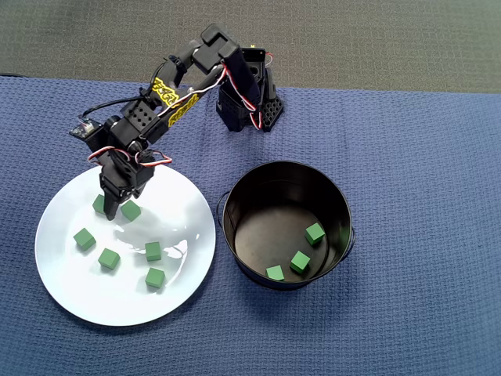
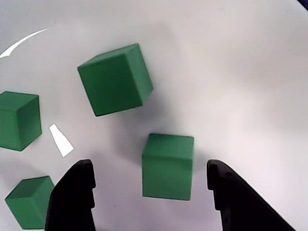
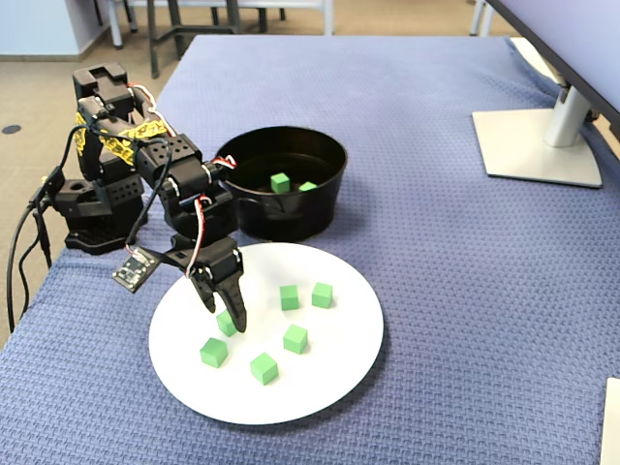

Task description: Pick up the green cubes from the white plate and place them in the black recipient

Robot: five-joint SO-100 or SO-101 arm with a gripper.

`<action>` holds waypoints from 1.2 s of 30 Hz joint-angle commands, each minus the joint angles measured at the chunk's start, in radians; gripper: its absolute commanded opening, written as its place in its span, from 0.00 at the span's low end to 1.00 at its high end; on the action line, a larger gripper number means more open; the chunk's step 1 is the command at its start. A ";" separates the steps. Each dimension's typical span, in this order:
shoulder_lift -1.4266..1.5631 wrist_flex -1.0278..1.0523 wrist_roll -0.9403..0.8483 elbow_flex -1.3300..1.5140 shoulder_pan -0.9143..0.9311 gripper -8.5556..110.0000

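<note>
Your gripper (image 2: 151, 185) hangs low over the white plate (image 1: 70, 294), jaws partly open around one green cube (image 2: 168, 166) without touching it. Five more green cubes (image 1: 108, 258) lie spread about the plate, clear of its rim. Three cubes (image 1: 300, 262) sit inside the black recipient (image 1: 235, 196), just beside the plate.

Nine green cubes (image 1: 153, 251) show in the overhead view, six on the one white plate (image 1: 78, 298) and three inside the one black recipient (image 1: 250, 188), with one robot arm (image 1: 168, 94) carrying one two-finger gripper (image 1: 110, 210), and one blue cloth (image 1: 423, 157) underneath.
</note>
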 commanded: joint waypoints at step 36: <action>0.245 -0.017 0.000 -0.005 -0.006 0.07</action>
